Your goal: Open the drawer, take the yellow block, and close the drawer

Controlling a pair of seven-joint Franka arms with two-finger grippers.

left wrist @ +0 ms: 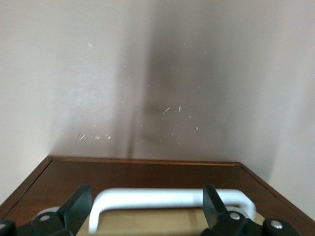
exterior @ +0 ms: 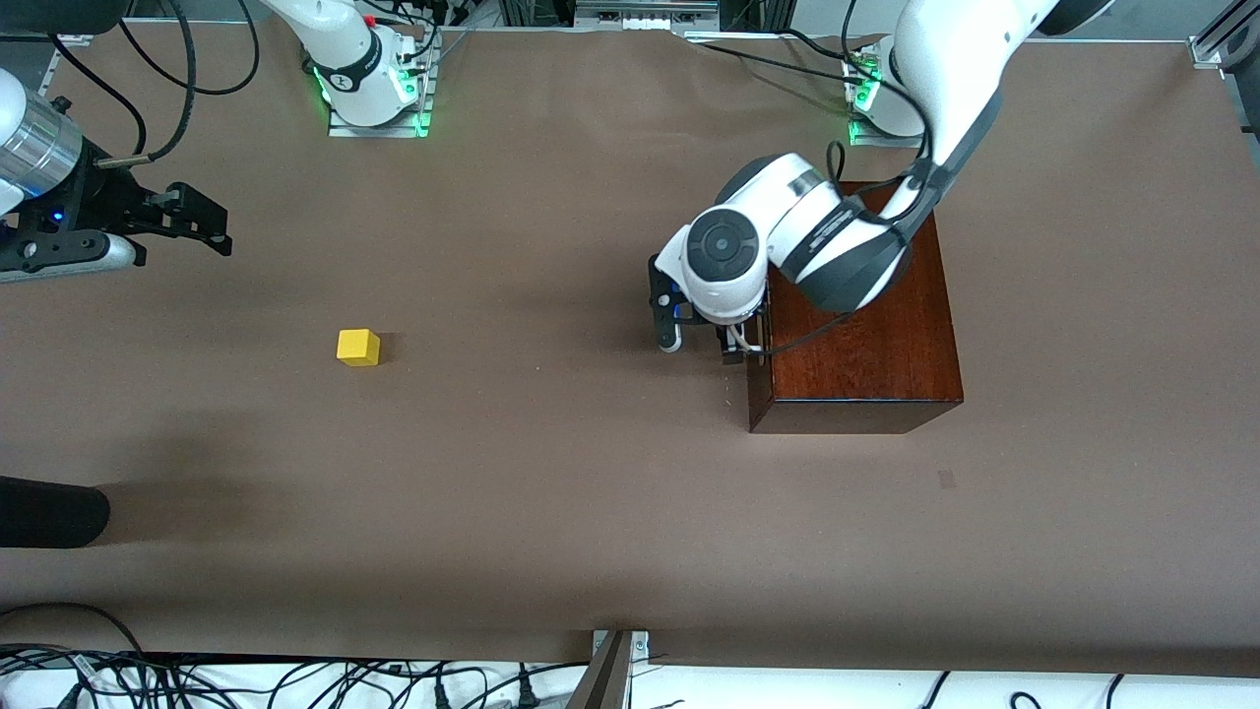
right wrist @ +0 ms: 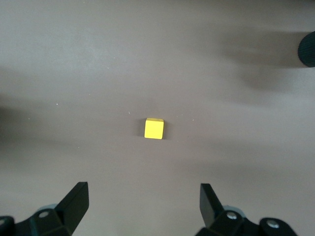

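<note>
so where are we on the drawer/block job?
Done, by the look of it: the yellow block lies on the bare table, out of the box. In hand: the left gripper is at the drawer front, fingers open either side of the white handle; the drawer looks about shut. The right gripper waits open over the table. Left: confirm closure.

Whole table (exterior: 591,512) is covered in plain brown paper, a bit wrinkled along the top edge. Tangle of black cables (exterior: 295,679) on a white floor below the near edge, more cables (exterior: 148,89) up top. Green lights (exterior: 418,103) glow at the mounting plates. Soft, even lighting, faint shadows.
</note>
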